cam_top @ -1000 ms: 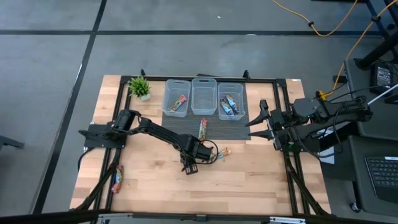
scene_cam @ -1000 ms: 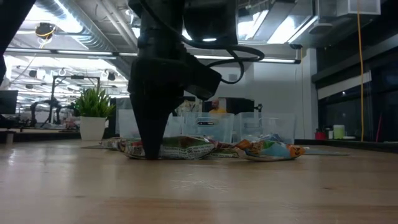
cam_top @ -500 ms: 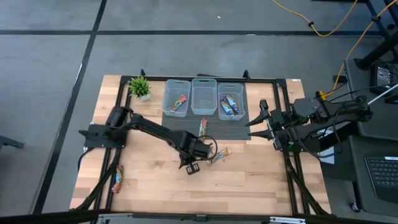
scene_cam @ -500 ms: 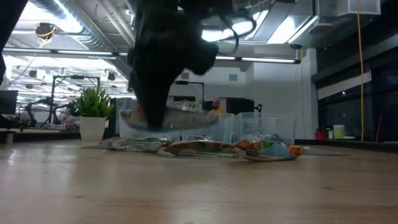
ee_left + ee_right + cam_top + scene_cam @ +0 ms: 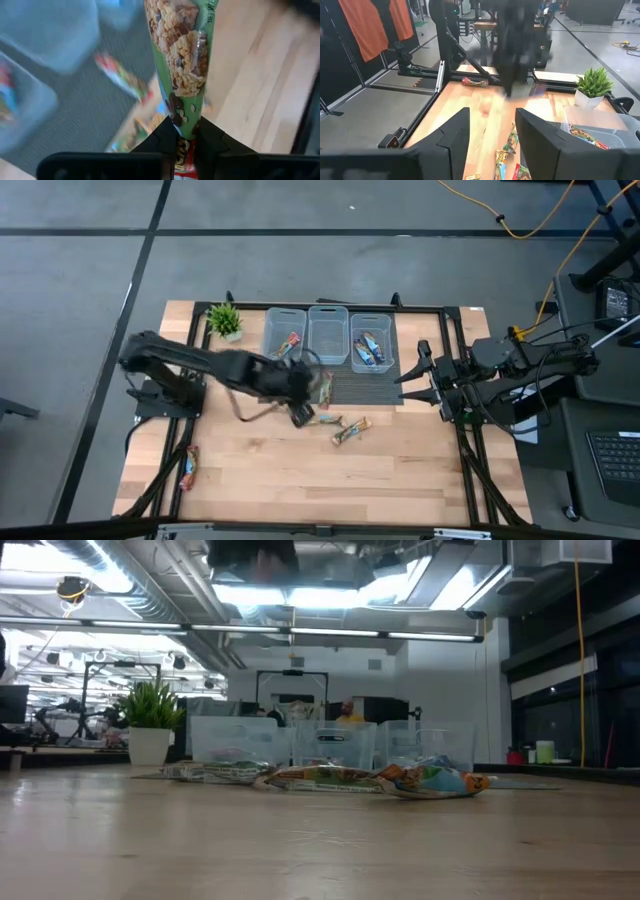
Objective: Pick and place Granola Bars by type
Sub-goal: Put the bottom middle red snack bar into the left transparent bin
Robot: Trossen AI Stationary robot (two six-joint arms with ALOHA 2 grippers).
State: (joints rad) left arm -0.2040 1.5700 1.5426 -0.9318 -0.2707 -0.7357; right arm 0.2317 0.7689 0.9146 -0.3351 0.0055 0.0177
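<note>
Lifted clear of the table since half a second ago: left gripper (image 5: pixel 184 136), then low at the table's middle, now raised and swung toward 11 o'clock, near the left bin (image 5: pixel 283 335). Gone from the low view except a dark blur at the top edge. Jaws clamped on a green-wrapped granola bar (image 5: pixel 185 60), oat clusters pictured on the wrapper; writing on it not readable. Left behind on the wood, three bars near the centre: one (image 5: pixel 326 420) under the left arm, one just beside the gripper, one tan-gold (image 5: pixel 350 431) toward 4 o'clock of it. Another bar (image 5: pixel 324 388) at the dark mat's front edge, unchanged. A further bar (image 5: pixel 187 468) far out at 8 o'clock, also unchanged. More bars already in the left bin and in the right bin (image 5: pixel 371 340); middle bin (image 5: pixel 328 332) seemingly without any. Right gripper (image 5: pixel 418 379) parked at the 3 o'clock edge as before, jaws spread apart. Light wooden table (image 5: pixel 420 470) with a black frame, small potted plant (image 5: pixel 225 320) at 11 o'clock. Beyond: grey floor with dark lines, a yellow cable, ceiling strip lights, orange cloth hanging in the right wrist view.
</note>
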